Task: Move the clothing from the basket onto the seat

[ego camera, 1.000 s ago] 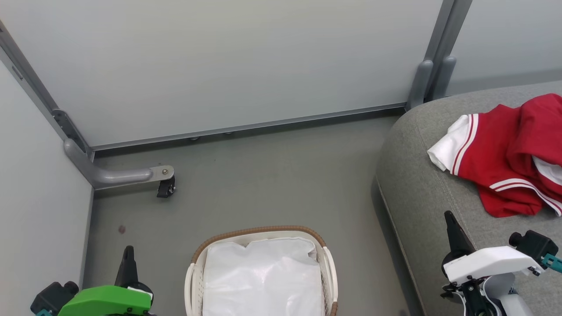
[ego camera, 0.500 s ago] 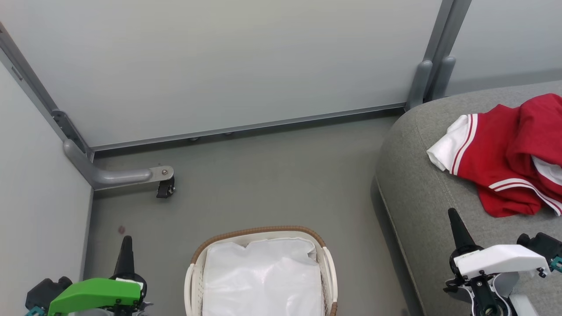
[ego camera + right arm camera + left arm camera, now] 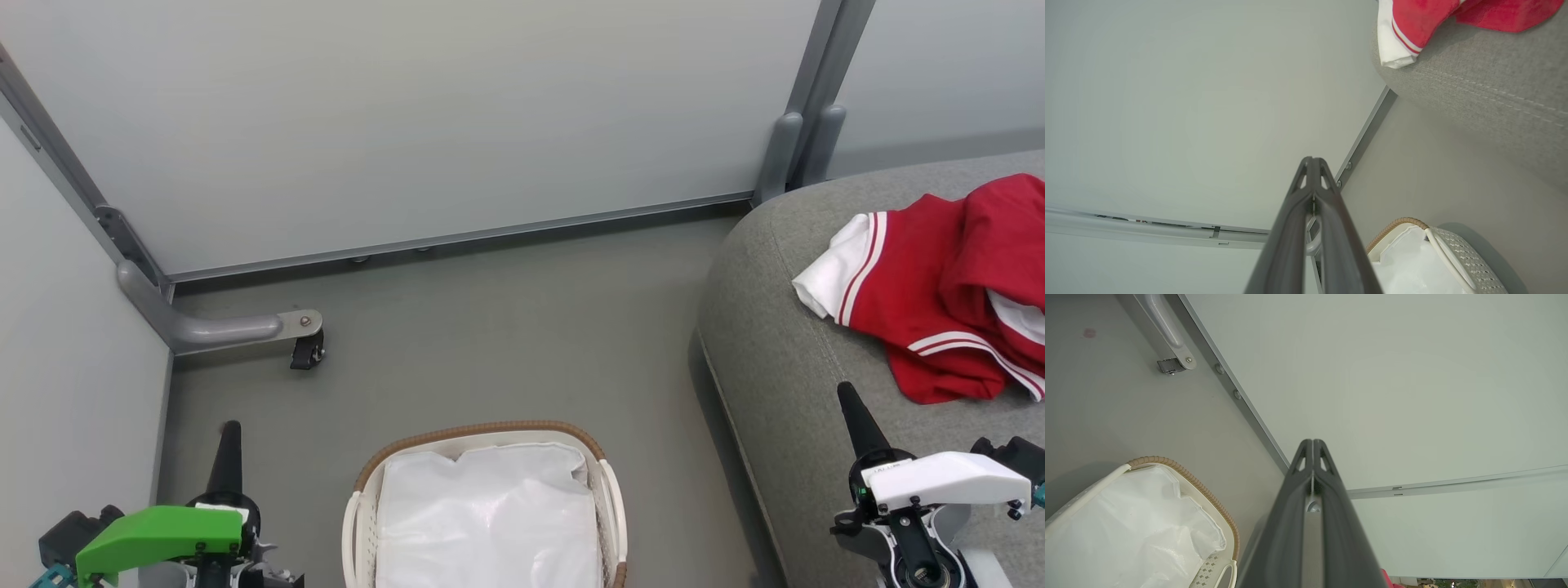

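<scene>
The red-and-white jerseys (image 3: pixel 931 294) lie crumpled on the grey seat cushion (image 3: pixel 775 359), clear of the laundry basket (image 3: pixel 482 431); left gripper (image 3: pixel 230 434) and right gripper (image 3: pixel 849 400) are pressed tight, empty; light, floppy fabric, probably best pinched at a bunched fold.

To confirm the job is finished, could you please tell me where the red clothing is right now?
In the head view the clothing lies crumpled on the grey seat at the right, apart from the basket on the floor.
</scene>
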Controlling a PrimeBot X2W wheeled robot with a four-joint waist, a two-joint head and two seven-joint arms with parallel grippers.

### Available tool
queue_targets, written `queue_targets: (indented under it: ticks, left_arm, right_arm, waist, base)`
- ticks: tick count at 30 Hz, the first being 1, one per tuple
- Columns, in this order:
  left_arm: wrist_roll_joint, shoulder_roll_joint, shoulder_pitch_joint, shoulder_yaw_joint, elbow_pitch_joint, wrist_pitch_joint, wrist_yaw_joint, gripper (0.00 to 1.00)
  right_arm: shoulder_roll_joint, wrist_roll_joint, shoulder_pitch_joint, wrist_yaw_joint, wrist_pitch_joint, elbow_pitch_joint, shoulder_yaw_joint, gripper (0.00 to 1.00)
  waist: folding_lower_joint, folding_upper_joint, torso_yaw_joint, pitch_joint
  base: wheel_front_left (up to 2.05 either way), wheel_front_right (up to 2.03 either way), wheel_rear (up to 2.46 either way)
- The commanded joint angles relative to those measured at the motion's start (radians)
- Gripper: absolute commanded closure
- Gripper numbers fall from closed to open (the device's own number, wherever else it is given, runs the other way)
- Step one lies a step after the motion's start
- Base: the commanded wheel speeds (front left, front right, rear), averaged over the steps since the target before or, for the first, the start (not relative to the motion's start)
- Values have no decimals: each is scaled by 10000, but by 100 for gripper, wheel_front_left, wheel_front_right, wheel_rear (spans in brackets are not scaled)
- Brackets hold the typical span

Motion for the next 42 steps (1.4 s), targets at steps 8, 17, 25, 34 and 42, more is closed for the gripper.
queue_targets:
  ticks: [8, 17, 25, 34, 42]
  left_arm:
    - [-766, 81, -266, 97, -234, 216, -64, 100]
    - [-1450, 85, -319, 167, -381, 420, -78, 100]
    - [-2005, 89, -380, 224, -485, 573, -75, 100]
    - [-2599, 93, -414, 279, -600, 745, -86, 100]
    - [-3103, 95, -458, 319, -698, 887, -96, 100]
  right_arm:
    - [-64, 896, -59, -6, 205, -199, -116, 100]
    - [-69, 1696, -53, -4, 410, -284, -201, 100]
    - [-73, 2335, -46, -4, 566, -357, -269, 100]
    - [-75, 3015, -39, -3, 728, -429, -337, 100]
    - [-80, 3576, -34, -4, 877, -488, -396, 100]
  waist:
    - [0, 0, -9, -6]
    - [0, 0, -19, -13]
    - [0, 0, -27, -19]
    - [0, 0, -37, -26]
    - [0, 0, -46, -32]
  base:
    - [0, 0, 0]
    - [0, 0, 0]
    - [0, 0, 0]
    - [0, 0, 0]
    - [0, 0, 0]
